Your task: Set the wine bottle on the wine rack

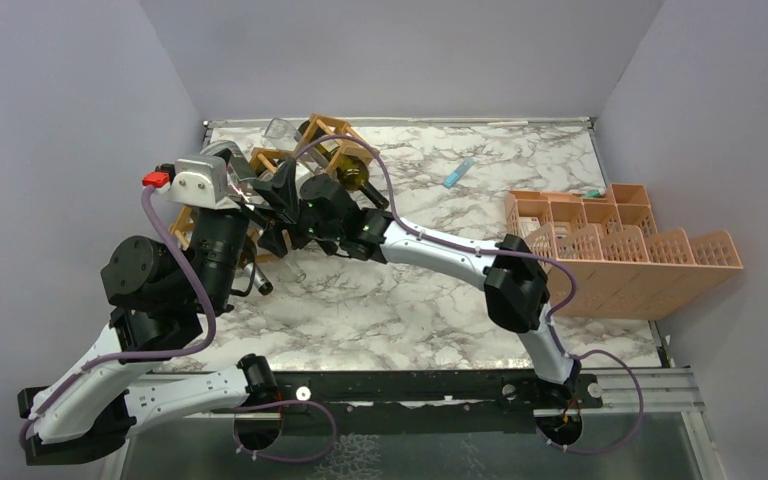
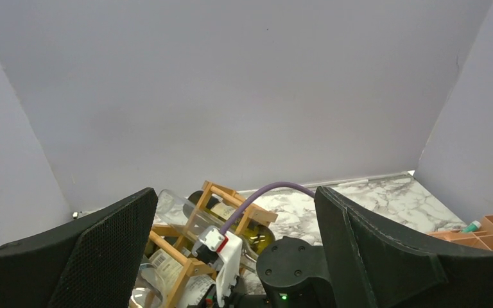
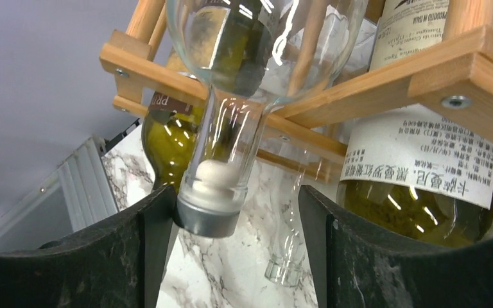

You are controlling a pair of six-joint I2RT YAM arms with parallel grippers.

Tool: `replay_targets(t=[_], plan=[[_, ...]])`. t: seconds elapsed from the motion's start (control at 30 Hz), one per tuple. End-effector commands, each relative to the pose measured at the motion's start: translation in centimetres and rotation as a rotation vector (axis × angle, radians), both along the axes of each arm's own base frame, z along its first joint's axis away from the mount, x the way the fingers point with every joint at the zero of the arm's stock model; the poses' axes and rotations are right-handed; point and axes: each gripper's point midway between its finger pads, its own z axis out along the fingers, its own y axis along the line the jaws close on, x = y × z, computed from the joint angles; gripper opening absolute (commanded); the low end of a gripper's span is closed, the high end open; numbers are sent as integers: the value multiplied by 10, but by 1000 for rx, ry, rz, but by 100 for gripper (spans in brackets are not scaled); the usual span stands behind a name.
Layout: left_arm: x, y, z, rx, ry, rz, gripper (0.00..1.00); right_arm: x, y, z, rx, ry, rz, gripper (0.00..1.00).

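Observation:
The wooden wine rack [image 1: 332, 135] stands at the back left of the marble table and holds several bottles. In the right wrist view a clear wine bottle [image 3: 231, 128] lies through a diamond opening of the rack [image 3: 462, 77], its neck pointing down at me. Its grey cap [image 3: 208, 215] sits between the fingers of my right gripper [image 3: 231, 192], close against the left finger [image 3: 154, 231]. The jaws are open and do not pinch it. My left gripper [image 2: 234, 192] is open and empty, raised above the rack [image 2: 173, 251] and facing the back wall.
Green labelled bottles [image 3: 417, 160] fill other rack slots. A second clear bottle neck [image 3: 285, 269] hangs lower, near the table. A salmon-pink gridded crate [image 1: 620, 250] stands at the right. A small blue tube [image 1: 458, 172] lies on the table behind it. Grey walls enclose the table.

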Motion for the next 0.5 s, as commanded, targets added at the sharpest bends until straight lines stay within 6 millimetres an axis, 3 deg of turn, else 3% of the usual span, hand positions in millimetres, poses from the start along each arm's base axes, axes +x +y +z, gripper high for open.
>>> replay_targets(t=[0.0,0.27,0.47], plan=[[0,3,-4,22,2,10,99,8,10,10,31,0,-17,71],[-2,10,-2,16,1,30,99,3,24,5,31,46,28,53],[-2,10,-4,16,9,30,99,1,23,-3,-3,94,19,55]])
